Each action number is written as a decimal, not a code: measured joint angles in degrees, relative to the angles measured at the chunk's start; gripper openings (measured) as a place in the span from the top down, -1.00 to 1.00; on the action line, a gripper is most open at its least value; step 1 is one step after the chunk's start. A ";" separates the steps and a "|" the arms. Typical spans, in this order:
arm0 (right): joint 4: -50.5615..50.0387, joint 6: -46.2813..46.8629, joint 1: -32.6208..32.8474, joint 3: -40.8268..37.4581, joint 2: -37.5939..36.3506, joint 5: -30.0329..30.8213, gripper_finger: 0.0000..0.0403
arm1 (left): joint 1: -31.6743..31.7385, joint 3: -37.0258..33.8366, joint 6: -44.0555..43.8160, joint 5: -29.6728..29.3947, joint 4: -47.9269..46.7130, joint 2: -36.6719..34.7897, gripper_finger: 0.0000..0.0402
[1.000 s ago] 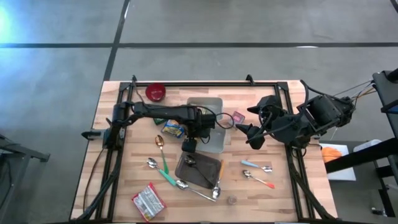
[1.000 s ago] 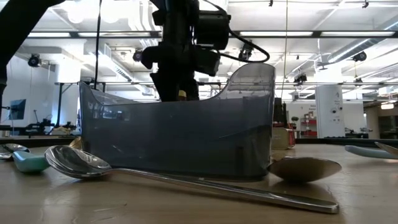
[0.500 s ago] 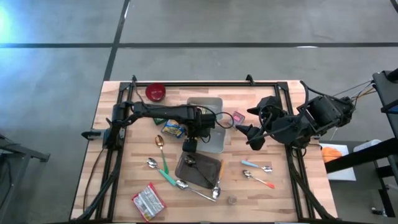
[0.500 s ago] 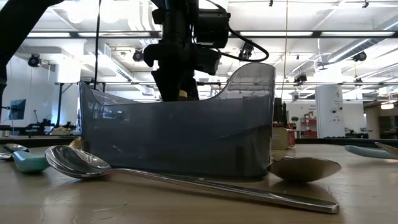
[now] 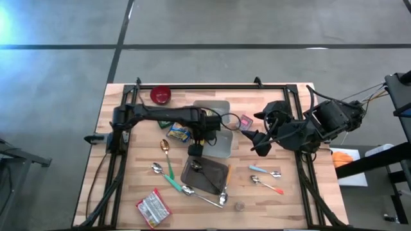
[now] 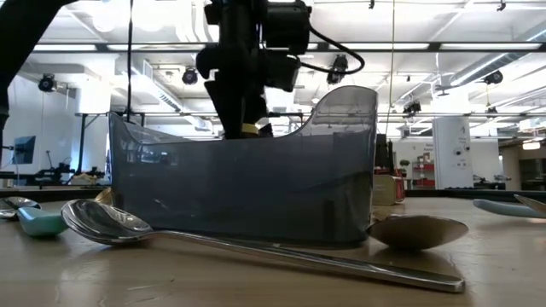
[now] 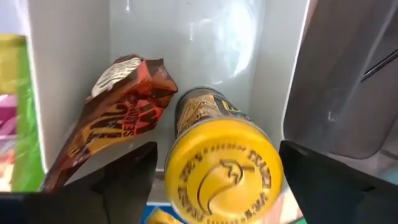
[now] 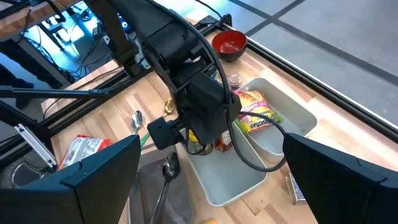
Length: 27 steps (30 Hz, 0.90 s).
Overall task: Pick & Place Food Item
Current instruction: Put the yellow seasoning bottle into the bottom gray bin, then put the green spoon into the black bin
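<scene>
A can with a yellow lid (image 7: 221, 174) stands upright on the floor of a grey bin (image 7: 186, 37). A brown snack bag (image 7: 121, 118) leans beside it in the same bin. My left gripper (image 6: 246, 124) points straight down over the can and is open. One finger stands on each side of the lid, and no contact shows. My right gripper (image 5: 257, 142) hangs open and empty, well above the table to the right of the bin.
The bin's far compartment holds colourful snack packs (image 8: 255, 112). A red bowl (image 5: 160, 95) sits at the far left. A dark translucent tray (image 5: 205, 174), several spoons (image 5: 168, 154) and a red snack pack (image 5: 153, 206) lie near the front. A yellow pack (image 5: 180, 132) lies left of the bin.
My left gripper has risen a little over the bin. The can stays upright inside it.
</scene>
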 joint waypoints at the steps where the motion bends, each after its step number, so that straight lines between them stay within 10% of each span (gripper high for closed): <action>1: 0.00 0.00 0.00 0.00 0.00 0.00 -0.93 | 0.00 0.02 -0.43 -0.17 -0.21 -0.33 -0.74; 10: -0.01 -0.44 0.00 0.00 -0.02 0.09 -0.93 | 0.00 0.04 -13.13 -0.42 -4.09 -7.85 -0.78; 18: -0.20 -0.61 0.00 -0.11 -0.07 0.16 -0.93 | -0.04 -2.07 -41.60 -1.06 -6.26 -18.18 -0.77; 27: -0.05 -0.59 0.00 -1.36 -0.11 0.26 -0.93 | -0.96 -20.41 -65.34 -3.59 -6.19 -30.07 -0.77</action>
